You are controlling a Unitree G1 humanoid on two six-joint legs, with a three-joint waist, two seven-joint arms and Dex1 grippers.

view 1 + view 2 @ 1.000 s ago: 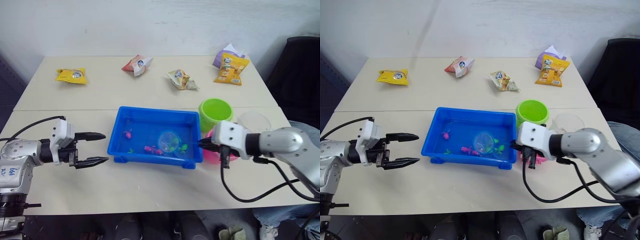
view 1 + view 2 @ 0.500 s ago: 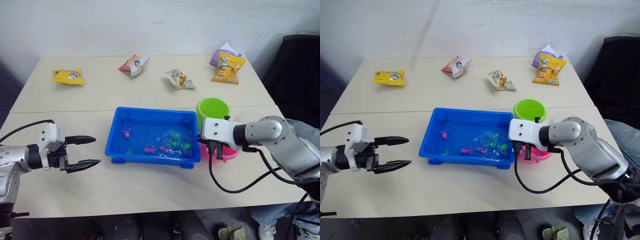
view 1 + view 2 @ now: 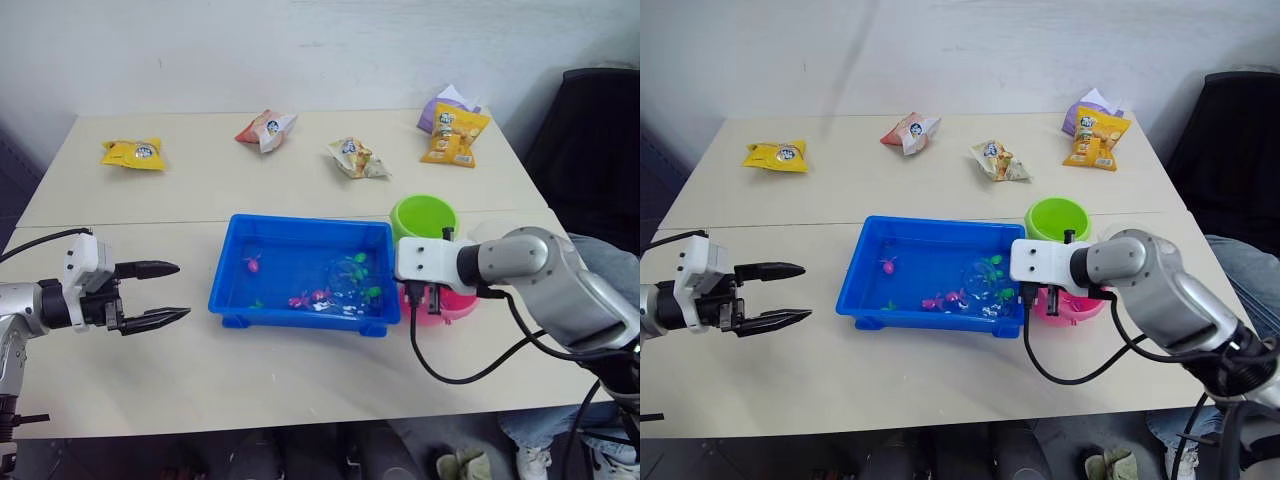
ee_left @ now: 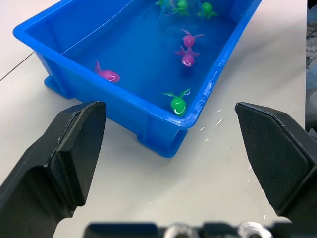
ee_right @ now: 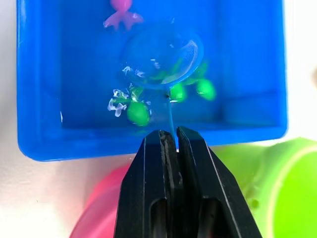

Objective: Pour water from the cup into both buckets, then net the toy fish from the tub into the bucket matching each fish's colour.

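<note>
Right gripper [image 5: 171, 136] clamped on thin handle of blue-rimmed hoop net [image 5: 162, 55], hoop inside shallow blue plastic tub [image 3: 232, 262] near its right end, over green toy fish [image 5: 138, 112]. Left gripper [image 3: 168, 292] spread wide, empty, near table's left edge.

We see a bright blue tub [image 3: 303, 272] holding green fish [image 4: 177, 103] and pink fish [image 4: 107, 74], a pale see-through net [image 5: 163, 52] with a thin blue handle, a lime green bucket [image 3: 426, 217], a pink bucket [image 3: 447, 303], yellow and orange snack bags [image 3: 130, 153] on the beige table [image 3: 200, 180].
</note>
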